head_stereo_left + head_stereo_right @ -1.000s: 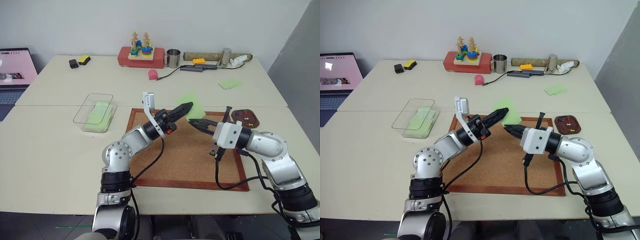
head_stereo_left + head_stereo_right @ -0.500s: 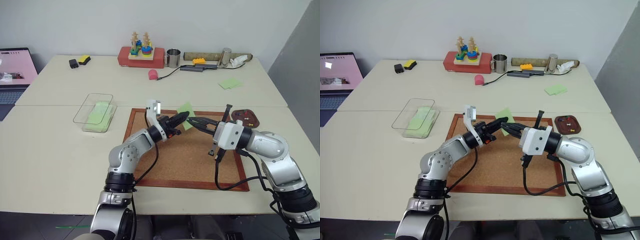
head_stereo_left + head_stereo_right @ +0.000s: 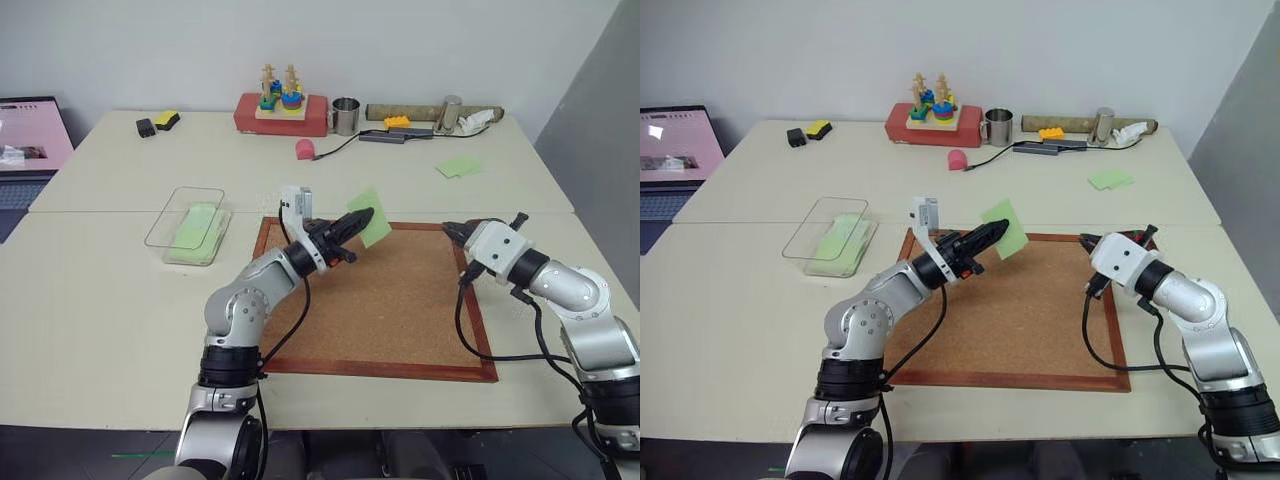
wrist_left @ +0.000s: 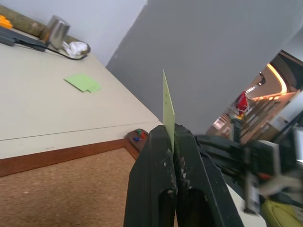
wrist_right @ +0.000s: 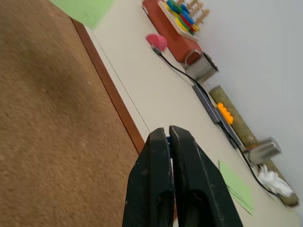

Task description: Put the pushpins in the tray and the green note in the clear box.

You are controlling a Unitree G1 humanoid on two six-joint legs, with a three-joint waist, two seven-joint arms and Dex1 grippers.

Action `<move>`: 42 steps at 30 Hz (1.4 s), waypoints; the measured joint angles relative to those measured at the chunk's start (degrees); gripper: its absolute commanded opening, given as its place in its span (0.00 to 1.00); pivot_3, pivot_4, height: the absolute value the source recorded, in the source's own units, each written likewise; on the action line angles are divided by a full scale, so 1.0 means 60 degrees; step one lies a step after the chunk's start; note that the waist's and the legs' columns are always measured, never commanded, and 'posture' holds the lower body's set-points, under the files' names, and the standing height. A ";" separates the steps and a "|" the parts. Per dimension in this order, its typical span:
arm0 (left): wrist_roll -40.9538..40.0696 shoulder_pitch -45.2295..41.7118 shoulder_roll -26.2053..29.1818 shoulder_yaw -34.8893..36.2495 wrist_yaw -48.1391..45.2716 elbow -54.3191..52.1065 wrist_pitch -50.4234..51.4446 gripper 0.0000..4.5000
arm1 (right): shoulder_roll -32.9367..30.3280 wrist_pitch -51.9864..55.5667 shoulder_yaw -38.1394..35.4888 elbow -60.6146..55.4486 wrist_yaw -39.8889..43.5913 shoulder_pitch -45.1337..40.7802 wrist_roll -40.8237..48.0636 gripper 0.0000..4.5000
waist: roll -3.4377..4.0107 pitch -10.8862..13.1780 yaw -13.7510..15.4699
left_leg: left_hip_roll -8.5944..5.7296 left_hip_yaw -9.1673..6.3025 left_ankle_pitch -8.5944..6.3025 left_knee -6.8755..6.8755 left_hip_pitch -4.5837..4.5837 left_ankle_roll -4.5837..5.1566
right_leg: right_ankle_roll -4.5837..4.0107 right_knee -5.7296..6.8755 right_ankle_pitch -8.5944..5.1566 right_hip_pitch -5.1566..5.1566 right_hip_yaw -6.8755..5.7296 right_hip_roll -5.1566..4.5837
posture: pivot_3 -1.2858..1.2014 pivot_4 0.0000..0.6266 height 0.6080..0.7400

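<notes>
We find the left tool (image 3: pixel 366 214) closed on the light green rectangular paper note (image 3: pixel 373 224), its two black fingers (image 4: pixel 152 179) pinching the note across its middle so that the sheet stands up edge-on between them in the left wrist view; the note is held in the air above the middle of the far side of the large wood-framed corkboard (image 3: pixel 400 300), clear of its surface. We find the right tool (image 3: pixel 450 229) with its fingers pressed together at the far right corner of the corkboard; a speck of blue shows between the fingers (image 5: pixel 156 189) in the right wrist view, but we cannot tell what it is or whether it is held. The small dark reddish-brown dish (image 4: pixel 137 137) lies just beyond that corner of the corkboard, with tiny coloured pin heads in it, too small for us to count; in the head views the right tool stands in front of it. The shallow transparent plastic box (image 3: pixel 190 224) sits on the pale table (image 3: pixel 100 300) to the left of the corkboard, well apart from the left tool, with green sheets already inside. Other loose green notes (image 3: pixel 459 166) lie further back on the right. Along the far edge we note a red block toy with coloured pegs (image 3: pixel 282 108), a metal mug (image 3: pixel 346 115) and a pink ball (image 3: pixel 306 149).
</notes>
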 measured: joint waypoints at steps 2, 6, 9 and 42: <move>-0.0021 0.0060 0.0133 -0.0003 0.0010 -0.0281 0.0077 0.01 | -0.0026 0.0056 -0.0038 0.1144 -0.0518 -0.0071 -0.0374 0.00 | 0.0000 0.0000 0.0028 | 0.0000 0.0000 0.0000 0.0000 0.0000 0.0000 | -0.0001 0.0000 0.0001 -0.0001 0.0000 0.0000 | 0.52 0.24 1.00; -0.0018 0.0157 0.0223 -0.0088 0.0022 -0.0407 0.0111 0.01 | 0.0072 0.0091 0.0019 0.2595 -0.1133 -0.0492 -0.0724 0.00 | 0.0001 0.0000 0.0008 | 0.0001 0.0008 0.0000 -0.0002 0.0000 0.0000 | 0.0000 -0.0003 0.0000 -0.0003 0.0010 0.0002 | 0.52 0.24 1.00; -0.0016 0.0212 0.0204 -0.0215 0.0028 -0.0465 0.0115 0.01 | 0.0146 0.0087 0.0025 0.3163 -0.1328 -0.0851 -0.0738 0.00 | 0.0001 0.0000 -0.0023 | 0.0004 0.0008 0.0000 -0.0003 0.0001 0.0000 | 0.0000 -0.0002 0.0000 -0.0003 0.0010 0.0005 | 0.52 0.24 1.00; -0.0115 0.0335 0.3529 0.2032 0.0340 -0.1383 0.0321 0.00 | 0.0025 0.4003 -0.0791 -0.3086 0.2240 -0.1314 0.4394 0.78 | -0.0003 0.0011 -0.0079 | 0.0021 -0.0008 -0.0001 -0.0002 0.0000 0.0001 | 0.0010 0.0003 -0.0006 -0.0006 -0.0004 0.0014 | 0.52 0.24 1.00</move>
